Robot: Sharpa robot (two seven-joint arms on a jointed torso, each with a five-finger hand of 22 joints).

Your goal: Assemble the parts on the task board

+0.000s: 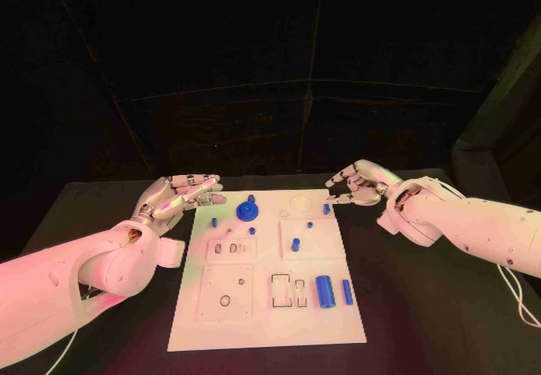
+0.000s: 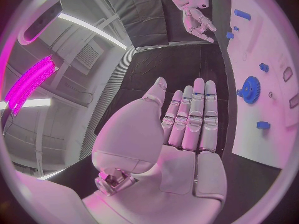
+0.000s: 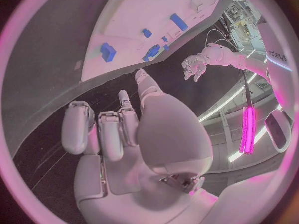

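Left hand (image 1: 175, 197) hovers flat by the board (image 1: 268, 312), fingers straight, holding nothing; right hand (image 1: 359, 187) is loosely curled, empty.

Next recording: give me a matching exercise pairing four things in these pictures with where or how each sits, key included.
Things:
1. blue toothed gear
2. large blue cylinder
3. left silver hand
4. right silver hand

Places or states:
A. lying in the near right part of the white task board
B. fingers curled in, beside the board's far right corner
C. on the board's far part, nearer its left side
D. fingers out straight, holding nothing

Pairs: 1-C, 2-A, 3-D, 4-B
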